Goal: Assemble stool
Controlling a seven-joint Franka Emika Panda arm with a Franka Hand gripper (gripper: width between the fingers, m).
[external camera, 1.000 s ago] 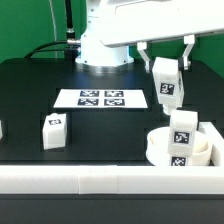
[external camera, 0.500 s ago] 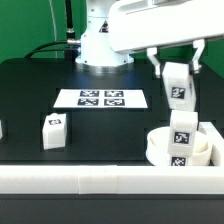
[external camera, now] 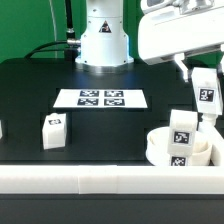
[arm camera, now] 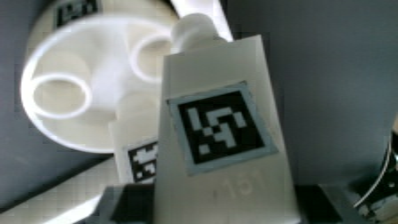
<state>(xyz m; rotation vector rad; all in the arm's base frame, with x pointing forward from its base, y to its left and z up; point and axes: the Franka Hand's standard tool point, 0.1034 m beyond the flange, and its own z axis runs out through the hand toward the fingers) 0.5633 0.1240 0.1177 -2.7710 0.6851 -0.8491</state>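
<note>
My gripper (external camera: 205,80) is shut on a white block leg (external camera: 206,96) with a black-and-white tag, holding it in the air at the exterior view's right, just above and beyond the round white seat (external camera: 160,152). One leg (external camera: 182,136) stands upright in the seat. Another leg (external camera: 54,131) rests on the black table at the exterior view's left. In the wrist view the held leg (arm camera: 217,110) fills the middle between the dark fingers (arm camera: 134,202), and the seat (arm camera: 89,90) with its round sockets lies behind it.
The marker board (external camera: 102,99) lies flat mid-table in front of the robot base (external camera: 104,45). A long white rail (external camera: 100,181) runs along the front edge, close below the seat. A small white piece (external camera: 2,130) shows at the exterior view's left edge.
The gripper has carried the held leg toward the exterior view's right and slightly lower, from over the seat's middle to a spot over the seat's far right side. Nothing else moved.
</note>
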